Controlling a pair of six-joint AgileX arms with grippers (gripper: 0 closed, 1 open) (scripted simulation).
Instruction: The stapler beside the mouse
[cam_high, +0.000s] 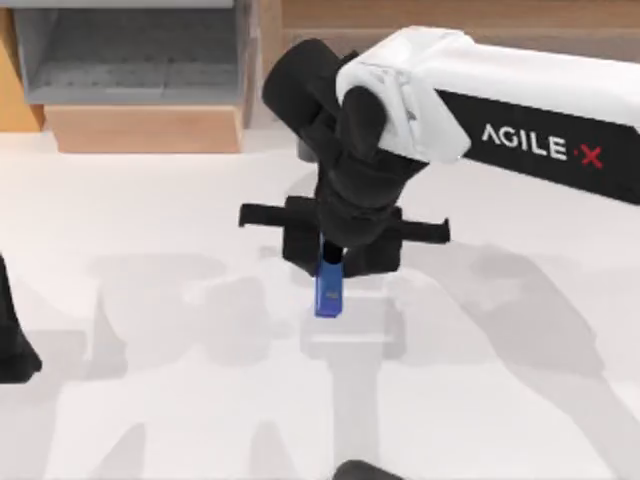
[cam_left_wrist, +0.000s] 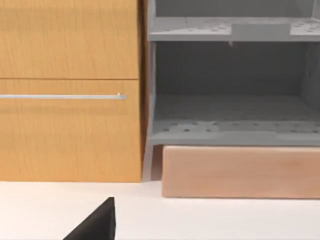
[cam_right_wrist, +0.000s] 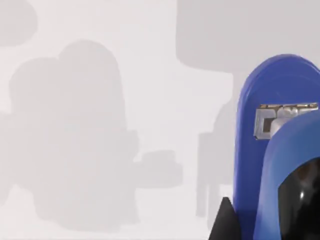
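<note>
Stapler (cam_high: 329, 288), 1 blue block, hangs clenched in the right gripper (cam_high: 331, 262) above the table (cam_high: 150, 300).

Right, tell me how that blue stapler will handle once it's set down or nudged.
The stapler looks like a rigid block, so it probably won't flex under the right gripper. Its glossy shell in the right wrist view suggests it could slip. Being narrow and oblong, it would likely slide, not roll, but may tip if stood on end.
</note>
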